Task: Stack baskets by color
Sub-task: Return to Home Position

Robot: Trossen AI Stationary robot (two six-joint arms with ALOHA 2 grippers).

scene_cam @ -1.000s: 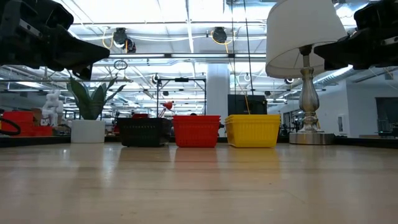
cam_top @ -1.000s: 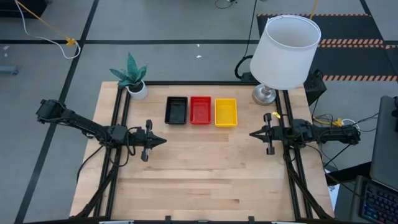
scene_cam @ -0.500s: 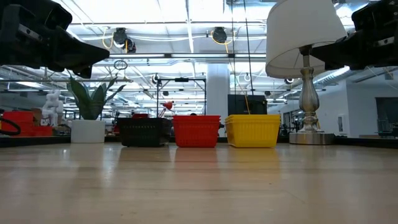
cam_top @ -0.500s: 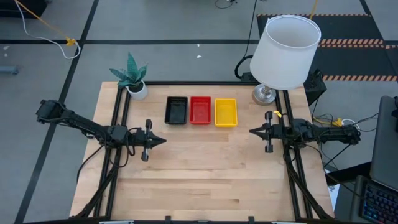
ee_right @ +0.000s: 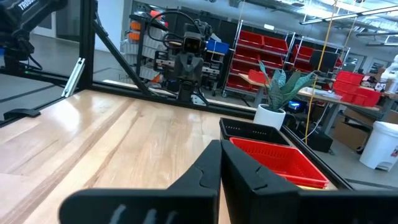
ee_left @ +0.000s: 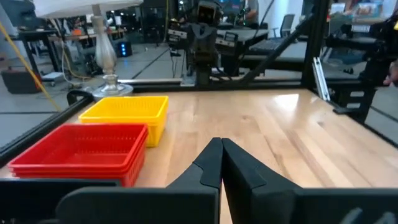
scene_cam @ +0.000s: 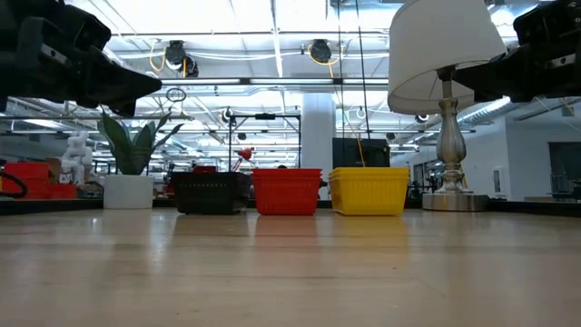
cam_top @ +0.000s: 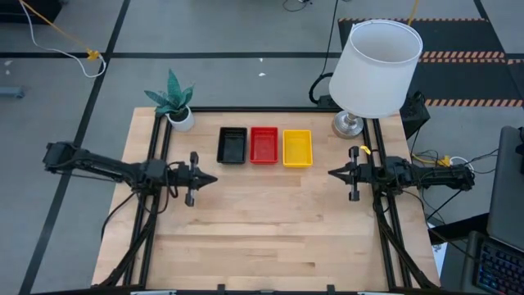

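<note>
Three basket piles stand side by side in a row on the table's far middle: black [cam_top: 232,145], red [cam_top: 264,145], yellow [cam_top: 297,147]. Each rests with its bottom on the wood. In the left wrist view the red pile [ee_left: 81,152] shows layered rims beside the yellow one [ee_left: 127,112]. My left gripper [cam_top: 214,177] is shut and level at the table's left, pointing right, apart from the baskets. My right gripper [cam_top: 331,174] is shut and level at the right, pointing left, just nearer than the yellow pile.
A lamp with a white shade [cam_top: 379,65] stands at the far right corner, and a small potted plant [cam_top: 173,102] at the far left corner. Black frame rails run along both sides of the table. Bare wood [cam_top: 270,229] lies between the grippers and toward the near edge.
My left arm has swung a little toward the table's far edge, its gripper staying shut and level. The baskets have not moved.
</note>
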